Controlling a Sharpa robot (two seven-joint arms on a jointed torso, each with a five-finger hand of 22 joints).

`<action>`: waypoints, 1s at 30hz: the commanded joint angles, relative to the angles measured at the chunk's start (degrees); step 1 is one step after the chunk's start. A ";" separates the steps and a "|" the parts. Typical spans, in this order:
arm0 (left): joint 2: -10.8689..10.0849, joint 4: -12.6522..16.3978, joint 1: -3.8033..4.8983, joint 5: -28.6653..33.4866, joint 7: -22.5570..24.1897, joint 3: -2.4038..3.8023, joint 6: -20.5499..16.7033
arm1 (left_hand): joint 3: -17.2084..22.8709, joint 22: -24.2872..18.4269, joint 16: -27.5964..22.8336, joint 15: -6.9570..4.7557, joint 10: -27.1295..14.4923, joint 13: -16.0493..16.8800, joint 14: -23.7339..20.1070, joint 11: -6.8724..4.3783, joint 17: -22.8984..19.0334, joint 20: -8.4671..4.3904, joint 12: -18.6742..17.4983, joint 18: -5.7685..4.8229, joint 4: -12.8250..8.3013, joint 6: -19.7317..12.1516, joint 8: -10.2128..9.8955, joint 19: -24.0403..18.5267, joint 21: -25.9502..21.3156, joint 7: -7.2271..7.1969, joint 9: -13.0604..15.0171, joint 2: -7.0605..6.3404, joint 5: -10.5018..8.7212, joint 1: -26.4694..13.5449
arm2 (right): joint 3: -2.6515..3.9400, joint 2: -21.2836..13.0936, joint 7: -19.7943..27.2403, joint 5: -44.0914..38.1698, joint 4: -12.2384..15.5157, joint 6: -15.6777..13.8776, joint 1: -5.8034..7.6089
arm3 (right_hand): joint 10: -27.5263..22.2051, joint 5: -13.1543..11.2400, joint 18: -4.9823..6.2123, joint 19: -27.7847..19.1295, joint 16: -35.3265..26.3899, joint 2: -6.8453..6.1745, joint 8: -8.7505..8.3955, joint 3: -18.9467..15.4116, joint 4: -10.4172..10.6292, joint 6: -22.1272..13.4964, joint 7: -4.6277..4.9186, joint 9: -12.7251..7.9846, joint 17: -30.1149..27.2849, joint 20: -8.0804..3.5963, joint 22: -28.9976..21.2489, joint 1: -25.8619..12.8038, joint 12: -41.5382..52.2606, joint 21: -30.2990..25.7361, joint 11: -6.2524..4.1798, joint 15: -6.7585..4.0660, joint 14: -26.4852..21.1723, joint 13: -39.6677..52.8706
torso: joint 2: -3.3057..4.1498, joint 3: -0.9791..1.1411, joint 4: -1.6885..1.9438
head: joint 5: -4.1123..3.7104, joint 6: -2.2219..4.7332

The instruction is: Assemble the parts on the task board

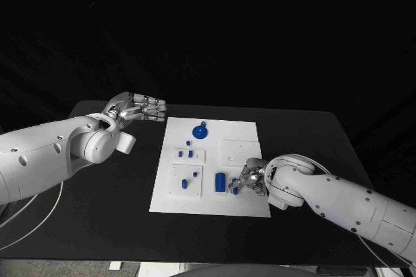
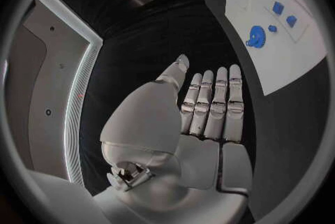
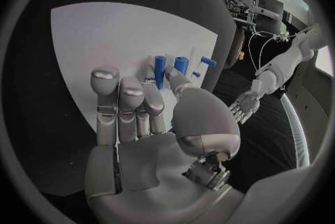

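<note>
The white task board (image 1: 243,133) lies in the middle of the black table. On it are a round blue disc with a knob (image 1: 200,131), several small blue pieces (image 1: 184,153) and an upright blue peg (image 1: 220,181). My right hand (image 1: 251,176) hovers low over the board's near right part, fingertips beside a small blue part (image 1: 235,190). In the right wrist view its fingers (image 3: 133,98) reach toward two blue pegs (image 3: 159,70) and grip nothing. My left hand (image 1: 139,107) is off the board's far left corner, fingers straight and empty (image 2: 209,106). The disc (image 2: 255,37) lies to the right of it.
A raised white square plate (image 1: 239,152) sits on the board's right half, and another (image 1: 186,181) on its near left. Black table (image 1: 104,211) surrounds the board on all sides. The table's far edge runs just behind my left hand.
</note>
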 commanded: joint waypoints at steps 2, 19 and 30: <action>0.08 0.05 0.01 -0.19 0.11 -0.02 0.92 | 0.06 -0.10 -0.27 0.00 -0.57 -0.03 -0.49 0.01 -0.05 0.23 0.07 0.79 0.32 -0.46 -0.06 0.14 0.02 -0.02 -0.05 0.17 -0.40 -0.54 | -0.08 0.10 0.34 0.24 0.34 0.92 -0.11 | -0.24 -0.17 -0.58 3.06 -0.37 -0.38 -0.22 -0.95 0.13 -0.26 0.05 -0.09 -0.01 -0.29 -0.06 0.32 -0.41 -0.35 -0.03 -0.38 0.07 1.41 | -0.02 0.01 -0.01 | 0.13 -0.05; 0.10 -0.05 0.00 -0.19 0.06 -0.12 0.97 | 0.00 -0.12 -0.27 0.04 -0.68 -0.04 -0.62 0.04 -0.05 0.27 0.06 0.79 0.32 -0.54 -0.07 0.05 -0.02 0.02 -0.05 0.09 -0.32 -0.47 | -0.08 0.21 1.78 0.52 0.45 -1.40 -0.11 | -0.32 -1.99 -0.39 3.06 -0.44 -1.72 -0.20 -6.35 3.71 -0.32 0.29 -0.05 0.17 -0.24 -0.03 -0.13 -0.55 -0.33 0.13 -0.33 0.06 1.34 | 0.00 0.03 -0.01 | 0.31 -0.06; 0.06 -0.09 0.00 -0.36 -0.19 -0.15 1.06 | 0.01 -0.12 -0.27 0.05 -0.70 -0.03 -0.67 0.06 -0.05 0.29 0.08 0.81 0.29 -0.60 -0.07 0.00 -0.02 0.02 -0.05 0.12 -0.28 -0.42 | -0.08 0.11 2.56 0.54 0.44 -1.79 -0.12 | -0.43 -3.15 -0.30 3.06 -0.49 -3.04 -0.22 -7.09 6.17 -0.44 0.39 -0.01 0.26 -0.20 -0.04 1.01 -0.65 -0.38 0.21 -0.30 0.08 1.26 | -0.01 0.02 0.01 | 0.17 -0.07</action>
